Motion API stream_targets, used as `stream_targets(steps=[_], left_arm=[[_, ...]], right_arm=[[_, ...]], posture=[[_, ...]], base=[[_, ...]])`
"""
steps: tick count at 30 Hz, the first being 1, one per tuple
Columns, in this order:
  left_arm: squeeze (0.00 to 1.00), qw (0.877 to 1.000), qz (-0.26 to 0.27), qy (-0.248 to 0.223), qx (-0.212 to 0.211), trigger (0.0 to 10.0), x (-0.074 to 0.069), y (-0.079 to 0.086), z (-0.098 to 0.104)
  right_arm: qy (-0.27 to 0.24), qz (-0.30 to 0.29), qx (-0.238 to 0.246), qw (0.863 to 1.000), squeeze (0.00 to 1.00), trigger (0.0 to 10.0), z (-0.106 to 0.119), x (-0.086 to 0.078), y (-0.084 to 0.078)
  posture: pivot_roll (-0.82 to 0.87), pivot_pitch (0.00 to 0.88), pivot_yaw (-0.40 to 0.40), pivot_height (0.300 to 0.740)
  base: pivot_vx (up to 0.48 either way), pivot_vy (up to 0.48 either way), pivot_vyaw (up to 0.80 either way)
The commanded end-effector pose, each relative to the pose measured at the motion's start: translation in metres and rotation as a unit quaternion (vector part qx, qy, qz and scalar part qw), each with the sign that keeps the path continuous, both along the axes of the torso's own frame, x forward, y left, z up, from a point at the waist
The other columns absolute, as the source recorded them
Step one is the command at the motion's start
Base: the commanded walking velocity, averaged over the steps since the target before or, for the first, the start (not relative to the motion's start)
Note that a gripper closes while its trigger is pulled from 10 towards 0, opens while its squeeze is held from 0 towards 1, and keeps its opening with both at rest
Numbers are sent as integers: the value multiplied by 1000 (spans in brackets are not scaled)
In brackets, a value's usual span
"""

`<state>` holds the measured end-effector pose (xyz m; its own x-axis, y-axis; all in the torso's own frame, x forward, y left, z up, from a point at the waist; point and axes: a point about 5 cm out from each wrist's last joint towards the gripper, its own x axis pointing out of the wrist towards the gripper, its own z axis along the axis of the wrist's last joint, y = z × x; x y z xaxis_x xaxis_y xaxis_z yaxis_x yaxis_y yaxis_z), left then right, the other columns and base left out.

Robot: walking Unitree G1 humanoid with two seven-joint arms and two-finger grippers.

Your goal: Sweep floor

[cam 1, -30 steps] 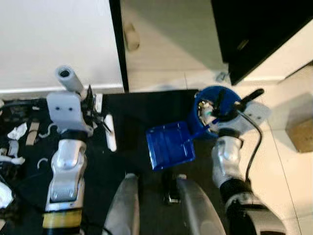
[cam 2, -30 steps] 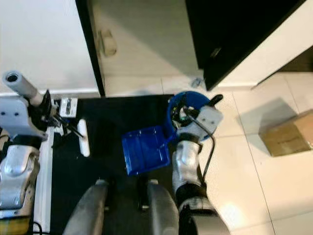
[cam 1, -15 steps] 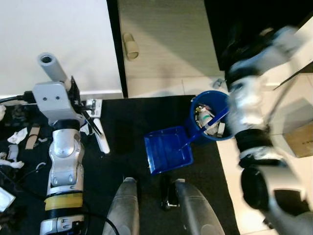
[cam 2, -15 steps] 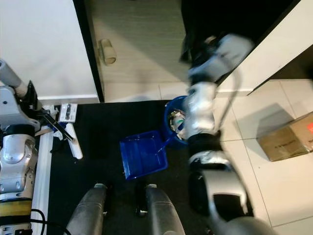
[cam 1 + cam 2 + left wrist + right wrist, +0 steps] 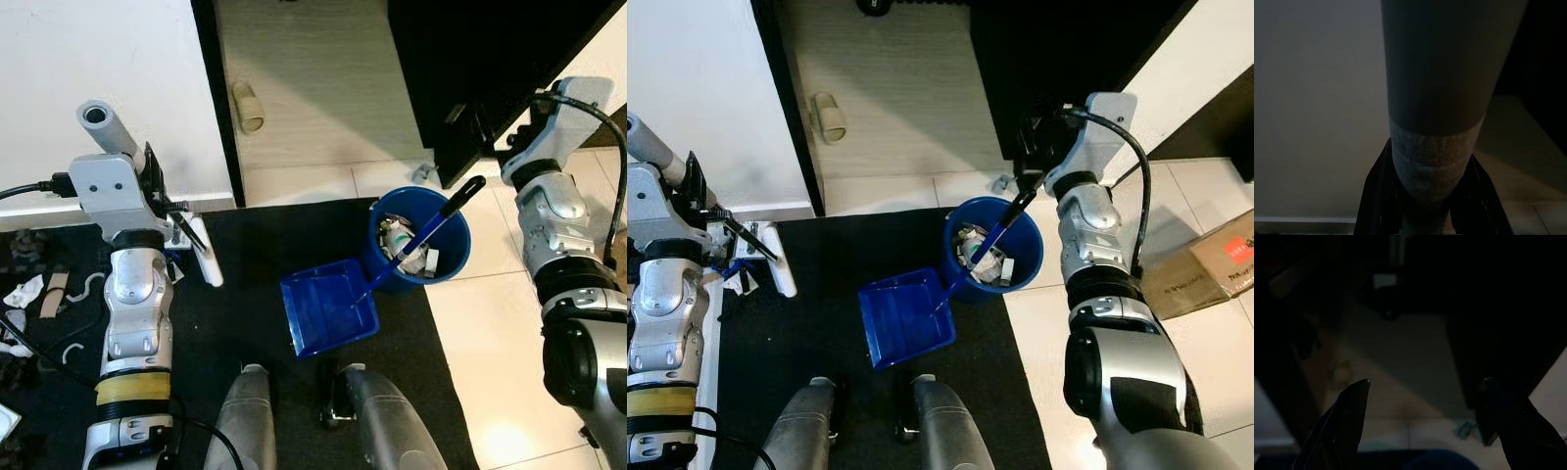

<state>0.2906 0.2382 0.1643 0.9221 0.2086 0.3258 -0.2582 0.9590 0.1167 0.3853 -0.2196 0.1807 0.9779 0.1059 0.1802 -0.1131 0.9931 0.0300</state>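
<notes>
Pale floor tiles (image 5: 490,323) meet a black mat (image 5: 255,255), white wall (image 5: 98,49) and dark cabinet (image 5: 470,59).

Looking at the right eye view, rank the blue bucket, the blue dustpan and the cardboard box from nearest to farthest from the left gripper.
From the left gripper:
1. Blue dustpan, on the black mat, toward the right.
2. Blue bucket, past the dustpan at the mat's edge.
3. Cardboard box, far right on the tiles.

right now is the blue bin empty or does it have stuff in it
Not empty: the blue bin holds crumpled white scraps, and the dustpan handle leans on its rim.
</notes>
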Motion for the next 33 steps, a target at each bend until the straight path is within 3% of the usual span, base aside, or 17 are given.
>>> stream_targets(steps=[1, 4, 5, 11, 21, 22, 24, 25, 27, 33], left_arm=[[0, 1000, -9, -7, 21, 10000, -3, -1, 3], [0, 1000, -9, -8, 20, 10000, -4, -1, 3], [0, 1000, -10, -9, 19, 10000, -6, -1, 2], [0, 1000, -15, -10, 18, 10000, -8, -2, 1], [0, 999, -24, -6, 22, 10000, -7, -3, 1], [0, 999, -24, -6, 22, 10000, -7, -3, 1], [0, 999, -24, -6, 23, 10000, -7, -3, 1], [0, 999, -24, -6, 23, 10000, -7, -2, 1], [0, 999, -23, -4, 24, 10000, -8, -2, 0], [0, 999, -23, -3, 25, 10000, -8, -2, 0]], right_arm=[[31, 7, 6, 999, 1000, 10000, -14, -6, -9], [35, 19, 7, 999, 1000, 10000, -15, -6, -9], [51, 59, 16, 997, 1000, 10000, -17, -7, -8], [72, 92, -2, 993, 1000, 10000, -23, -11, -10], [131, 135, -10, 982, 1000, 10000, -56, -23, -2], [137, 141, -7, 980, 800, 10000, -59, -25, -1], [141, 145, -5, 979, 800, 10000, -61, -25, 0], [147, 145, -7, 978, 651, 10000, -65, -27, 0], [162, 136, -19, 977, 20, 10000, -78, -32, 1], [169, 123, -49, 977, 0, 10000, -91, -39, 5]], posture=[[95, 148, -115, 740], [99, 151, -116, 740], [103, 152, -116, 740], [103, 154, -113, 740], [106, 167, -106, 740], [107, 169, -106, 740], [107, 169, -106, 740], [109, 172, -106, 740], [108, 175, -106, 740], [113, 184, -107, 740]], base=[[0, 0, 0], [0, 0, 0], [0, 0, 0], [0, 0, 0], [0, 0, 0], [0, 0, 0], [0, 0, 0], [0, 0, 0], [0, 0, 0], [0, 0, 0]])
